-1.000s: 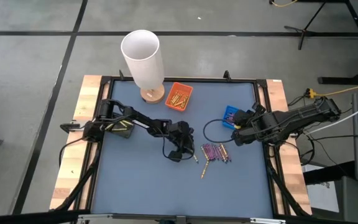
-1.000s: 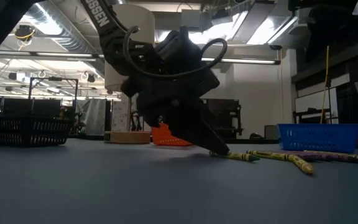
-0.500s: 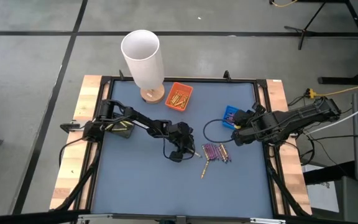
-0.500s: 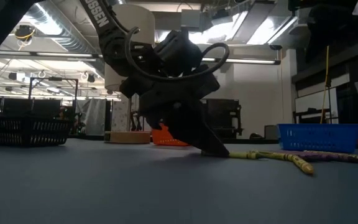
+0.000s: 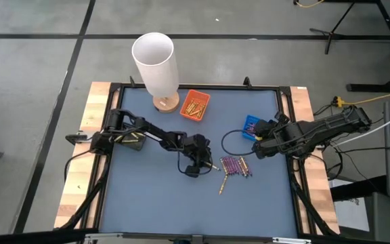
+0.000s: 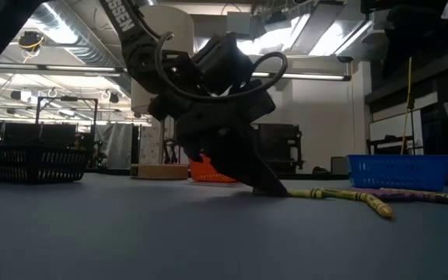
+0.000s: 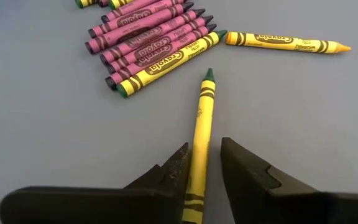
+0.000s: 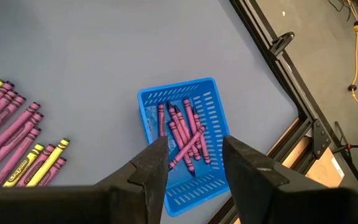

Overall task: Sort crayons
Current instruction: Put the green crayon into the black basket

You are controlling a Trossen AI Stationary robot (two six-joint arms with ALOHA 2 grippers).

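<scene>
My left gripper [image 7: 204, 168] is low at the middle of the blue mat, open. Its fingers stand on either side of a yellow crayon [image 7: 199, 124] that lies flat, pointing toward a pile of purple and yellow crayons [image 7: 148, 37]. A second yellow crayon [image 7: 288, 43] lies apart beside the pile. In the high view the pile [image 5: 234, 166] is just right of my left gripper [image 5: 210, 165]. My right gripper [image 8: 194, 149] hangs open above the blue tray [image 8: 182, 140], which holds purple crayons. An orange tray [image 5: 196, 105] at the far side holds yellow crayons. My left gripper straddles the yellow crayon's rear part [image 7: 194, 180], fingers slanting down and lying along it. One finger [image 7: 176, 171] runs close against the crayon's side; whether it touches, I cannot tell. A gap shows before the other finger [image 7: 241, 165]. The crayon lies flat on the mat.
A tall white cylinder [image 5: 156, 64] on a wooden base stands at the far left of the mat, beside the orange tray. A raised black frame [image 5: 286, 102] borders the mat. Black cables [image 5: 232, 139] loop near the right arm. The near edge of the mat [image 5: 181, 203] is bare.
</scene>
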